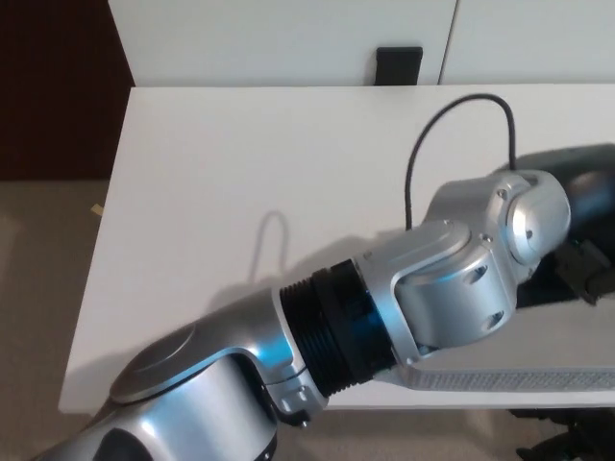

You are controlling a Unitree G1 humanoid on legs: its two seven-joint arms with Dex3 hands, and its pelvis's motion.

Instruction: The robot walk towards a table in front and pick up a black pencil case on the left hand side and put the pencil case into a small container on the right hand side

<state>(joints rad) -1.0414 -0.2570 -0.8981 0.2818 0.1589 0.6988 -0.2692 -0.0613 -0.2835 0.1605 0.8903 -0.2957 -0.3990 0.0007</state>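
Looking down on a white table (240,173), its left and middle showing plain tabletop. Entering from the lower left: the left arm (423,279), silver shells with a black ribbed collar at mid-forearm, slanting up and across the tabletop towards the picture's right edge. Throws a soft shadow on the table just left of the forearm. Ends in a rounded silver wrist joint (533,216) well over on the table's right side.

Beyond that joint, only a few black parts of the left hand (584,271), pressed against the picture's edge and mostly hidden by the wrist. Cannot tell whether open or closed, nor whether holding anything.

Above and behind the wrist, possibly the black pencil case (588,168): a dark rounded mass over the table's right part, cut off by the frame and too blurred to name for sure. Touching the hand or apart from it, cannot tell.

From beside the forearm, a thin black cable (409,178), arching up over the table and down again to the wrist. Along the table's near edge at lower right, a pale ribbed strip (519,377). At the far edge, a small black block (399,65) against white panels. Left of the table, beige carpet (38,288).
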